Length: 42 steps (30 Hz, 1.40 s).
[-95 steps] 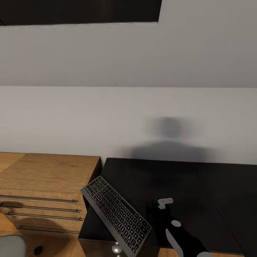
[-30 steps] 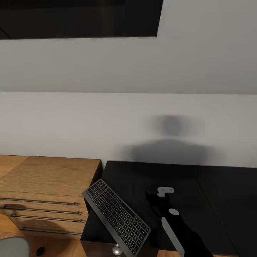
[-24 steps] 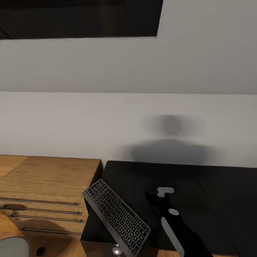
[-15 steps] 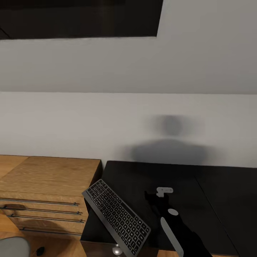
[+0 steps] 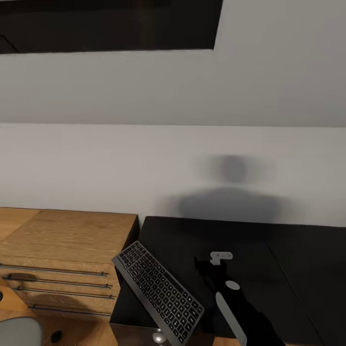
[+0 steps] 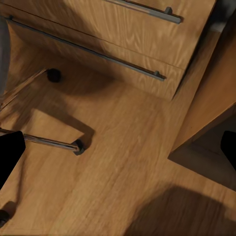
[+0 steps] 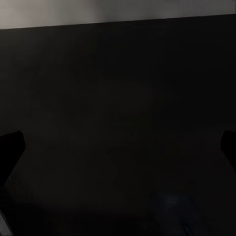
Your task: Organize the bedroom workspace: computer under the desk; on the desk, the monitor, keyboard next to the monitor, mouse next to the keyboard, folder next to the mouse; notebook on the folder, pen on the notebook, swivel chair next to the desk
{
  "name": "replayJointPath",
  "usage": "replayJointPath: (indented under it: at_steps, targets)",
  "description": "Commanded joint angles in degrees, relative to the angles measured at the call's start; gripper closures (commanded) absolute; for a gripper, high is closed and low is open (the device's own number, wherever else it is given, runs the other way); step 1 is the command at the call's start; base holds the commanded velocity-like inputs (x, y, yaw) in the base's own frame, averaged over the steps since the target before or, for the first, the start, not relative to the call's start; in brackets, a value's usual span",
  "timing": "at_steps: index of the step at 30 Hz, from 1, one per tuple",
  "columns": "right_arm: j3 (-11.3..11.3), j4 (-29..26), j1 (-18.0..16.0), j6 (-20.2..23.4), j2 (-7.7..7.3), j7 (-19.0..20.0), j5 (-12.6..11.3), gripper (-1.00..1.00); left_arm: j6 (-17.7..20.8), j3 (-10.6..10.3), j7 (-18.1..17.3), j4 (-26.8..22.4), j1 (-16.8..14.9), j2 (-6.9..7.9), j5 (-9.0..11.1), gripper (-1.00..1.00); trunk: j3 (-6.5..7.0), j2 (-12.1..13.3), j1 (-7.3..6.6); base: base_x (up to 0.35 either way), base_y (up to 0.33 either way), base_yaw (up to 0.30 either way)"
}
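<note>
Black desk (image 5: 288, 250), right tool (image 5: 204, 269) low over it, wide open, empty.

One slim dark grey keyboard with black keys (image 5: 158, 291); one glossy black table (image 5: 250, 240); one light wooden chest (image 5: 62, 250) with four metal bar handles.

The right arm (image 5: 240, 312) is glossy black with a pale grey side panel, round cap and small white bracket.
</note>
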Motion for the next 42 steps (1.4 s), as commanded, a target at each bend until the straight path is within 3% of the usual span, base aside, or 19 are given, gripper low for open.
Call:
replayJointPath:
  at_steps: [1,14,26,31,35,37,38,41,42]
  targets:
    - [0.2,-0.1,0.0,0.2,0.04,-0.5,-0.5,-1.0,-0.2,-0.1,0.1,0.0,0.0,0.02,0.4,-1.0,-0.08,-0.1,0.01,0.0,0.0,0.187]
    - [0.1,-0.1,0.0,0.0,0.21,-0.6,-0.4,-1.0,-0.2,-0.1,0.0,0.1,0.0,0.02,0.3,-1.0,-0.08,-0.1,0.01,0.0,0.0,0.219]
    - [0.1,-0.1,0.0,0.1,0.13,-0.4,-0.5,-1.0,-0.3,-0.1,0.0,0.0,0.0,0.17,0.4,-1.0,-0.08,-0.1,0.01,0.0,0.242,0.017]
    - [0.2,0.3,0.0,-0.1,0.07,1.7,-0.3,-1.0,-0.2,-0.1,0.0,-0.2,0.0,0.12,0.5,-1.0,-0.08,-0.1,0.01,0.0,0.042,0.0]
    - [0.2,0.4,0.0,0.1,0.14,3.3,-0.1,-1.0,0.3,-0.2,0.0,-4.2,0.0,-0.08,0.5,-1.0,-0.08,-0.1,0.01,0.0,0.008,0.0]
    - [0.2,0.9,-0.2,0.5,0.22,3.5,-0.1,-1.0,3.4,-0.2,0.1,-10.6,0.0,-0.12,0.5,-1.0,-0.08,-0.1,0.01,0.0,0.003,0.0]
    - [0.1,1.7,-0.6,0.9,0.25,3.6,-0.1,-1.0,7.5,-0.2,0.1,-15.5,0.0,-0.13,0.5,-1.0,-0.08,-0.1,0.01,0.0,0.002,0.0]
    - [0.1,3.9,-2.5,2.0,0.28,3.5,-0.1,-1.0,15.9,-0.2,0.1,-23.0,0.0,-0.15,0.6,-1.0,-0.08,-0.1,0.01,0.0,0.0,0.0]
    - [0.0,6.0,-5.0,2.8,0.34,3.5,-0.2,-1.0,22.4,-0.2,0.2,-27.9,0.0,-0.15,0.6,-1.0,-0.08,-0.1,0.01,0.0,0.0,0.0]
